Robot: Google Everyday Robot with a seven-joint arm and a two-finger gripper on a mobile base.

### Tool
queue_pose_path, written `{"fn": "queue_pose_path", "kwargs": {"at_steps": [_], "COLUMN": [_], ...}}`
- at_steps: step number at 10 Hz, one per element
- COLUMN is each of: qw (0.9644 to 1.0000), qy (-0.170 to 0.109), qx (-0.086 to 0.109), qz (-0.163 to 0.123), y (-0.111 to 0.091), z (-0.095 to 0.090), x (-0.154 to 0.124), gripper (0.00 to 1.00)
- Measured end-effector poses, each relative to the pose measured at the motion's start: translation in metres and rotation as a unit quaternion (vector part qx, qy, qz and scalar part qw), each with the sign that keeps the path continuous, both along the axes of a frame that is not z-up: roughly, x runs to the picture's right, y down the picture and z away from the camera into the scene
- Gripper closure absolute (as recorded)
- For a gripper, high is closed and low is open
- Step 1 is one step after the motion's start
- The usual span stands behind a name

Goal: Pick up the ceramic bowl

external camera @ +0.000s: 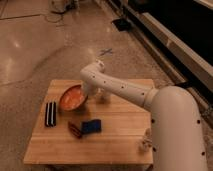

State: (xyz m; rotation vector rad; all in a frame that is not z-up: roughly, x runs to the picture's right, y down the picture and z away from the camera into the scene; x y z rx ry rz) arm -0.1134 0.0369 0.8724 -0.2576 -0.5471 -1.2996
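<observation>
The ceramic bowl (72,97) is orange with a darker rim. It is tilted on edge, its inside facing the camera, over the left-middle of the wooden table (122,127). My gripper (90,96) is at the bowl's right rim, at the end of the white arm (120,89) that reaches in from the right. It is shut on the rim and holds the bowl tipped up. The fingertips are mostly hidden by the bowl and the wrist.
A black rectangular object (50,113) lies at the table's left. A blue block (91,126) and a brown bar (75,129) lie in front of the bowl. A small pale object (145,143) stands near the front right edge. A blue tape cross (106,51) marks the floor beyond.
</observation>
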Motion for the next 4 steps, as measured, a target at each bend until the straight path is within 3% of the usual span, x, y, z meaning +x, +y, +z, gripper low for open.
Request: {"fn": "queue_pose_path", "kwargs": {"at_steps": [2, 4], "qw": [0.9996, 0.9995], "qy": [-0.022, -0.026], "qx": [0.016, 0.018], "qz": [-0.003, -0.006], "y": [-0.013, -0.014], "z": [-0.016, -0.019], "x": [-0.006, -0.007], "gripper": [1.0, 1.0]}}
